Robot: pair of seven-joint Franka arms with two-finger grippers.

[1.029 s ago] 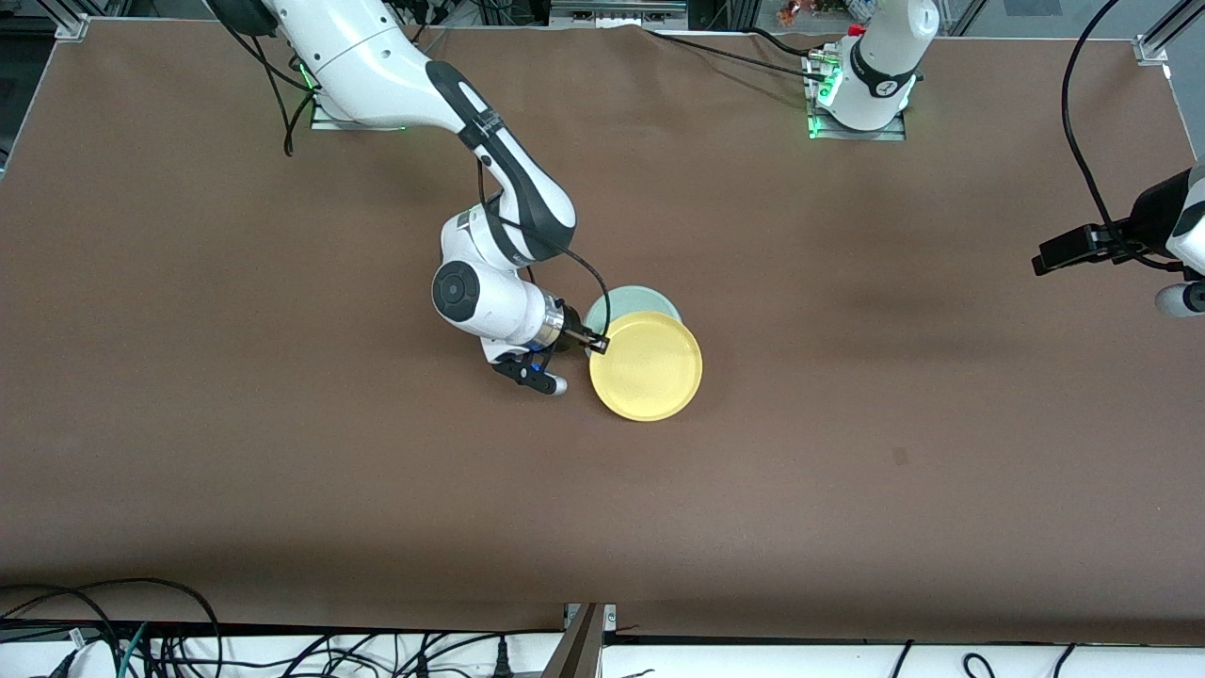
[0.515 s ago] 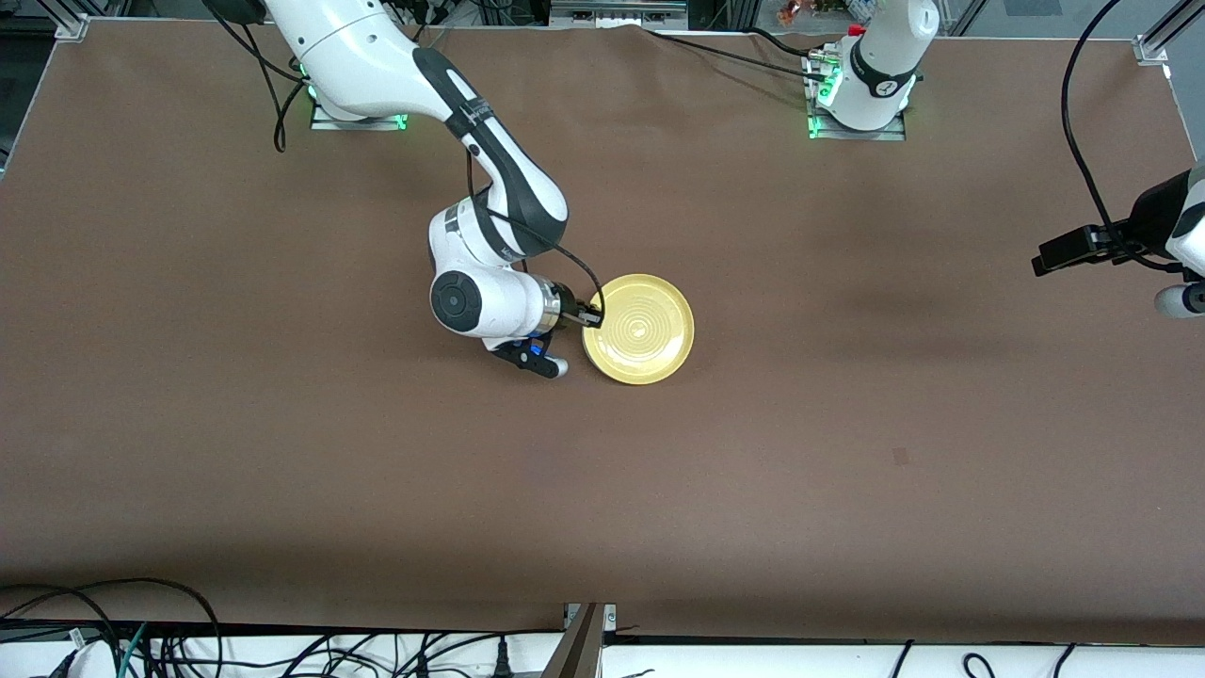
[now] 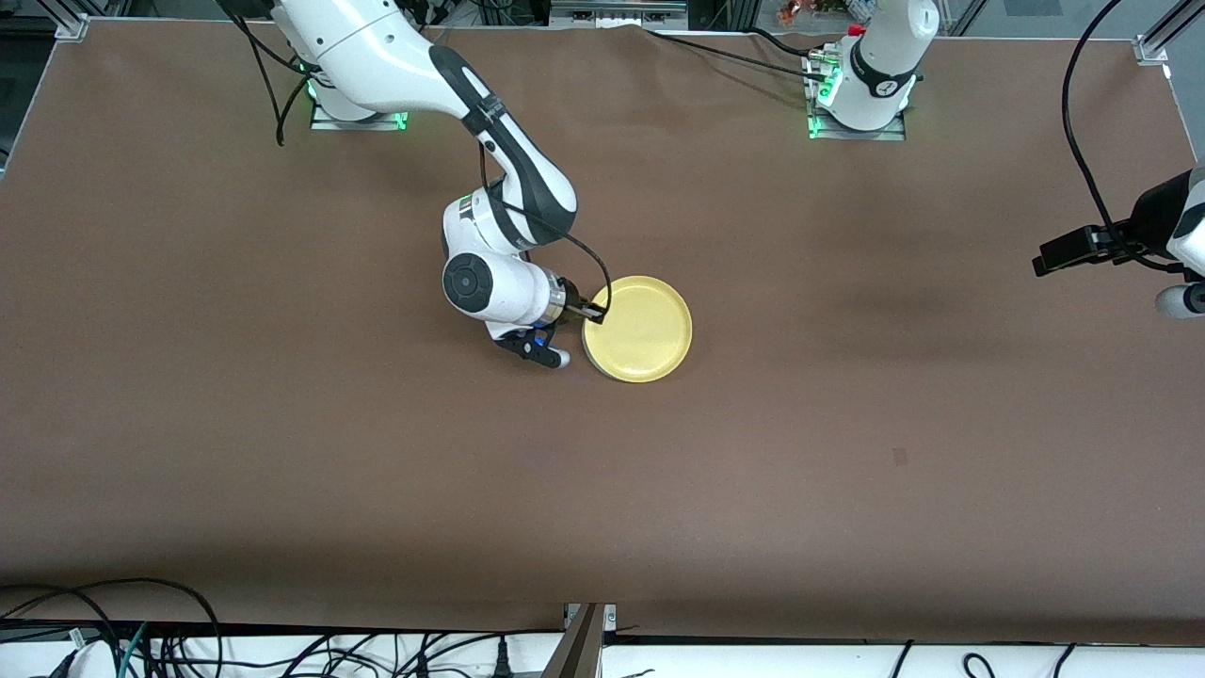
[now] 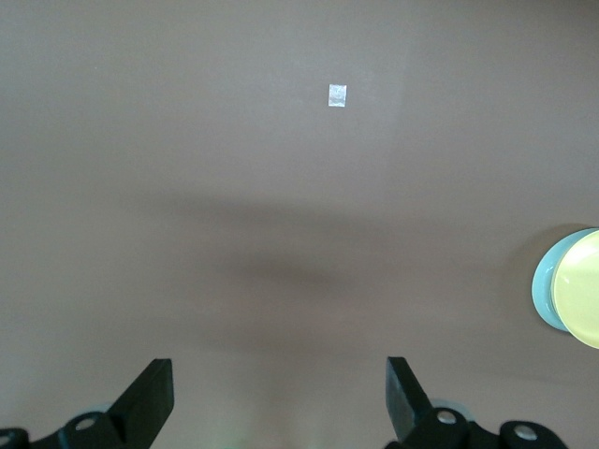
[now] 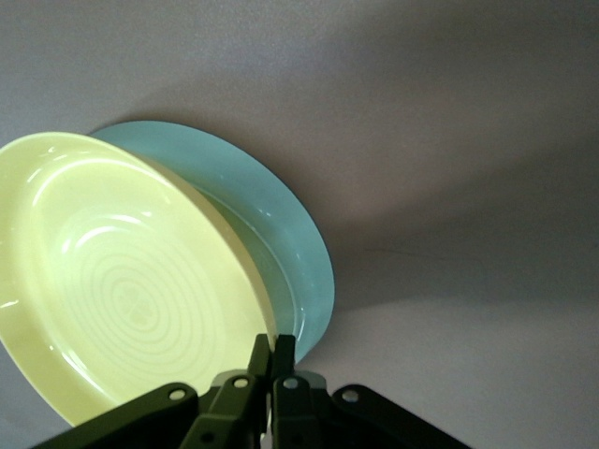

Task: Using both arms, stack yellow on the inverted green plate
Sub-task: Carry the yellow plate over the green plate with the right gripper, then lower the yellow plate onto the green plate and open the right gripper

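Note:
The yellow plate (image 3: 640, 328) (image 5: 112, 290) lies over the green plate near the table's middle and covers nearly all of it in the front view. My right gripper (image 3: 595, 311) (image 5: 273, 348) is shut on the yellow plate's rim at the side toward the right arm's end. In the right wrist view the green plate (image 5: 285, 248) shows as a mint crescent just under the yellow one. The left wrist view catches both plates at its edge, yellow (image 4: 585, 290) over green (image 4: 543, 292). My left gripper (image 4: 279, 398) is open over bare table, and the left arm (image 3: 1167, 226) waits at its end of the table.
The brown table (image 3: 847, 424) carries a small tape mark (image 3: 901, 457) (image 4: 337, 95) nearer the front camera, toward the left arm's end. The arm bases (image 3: 857, 104) stand along the edge farthest from that camera. Cables (image 3: 141, 640) lie below the nearest edge.
My right gripper has carried the yellow plate away from the front camera, over the green plate, and levelled it. The green plate, plainly visible a second ago, is now covered.

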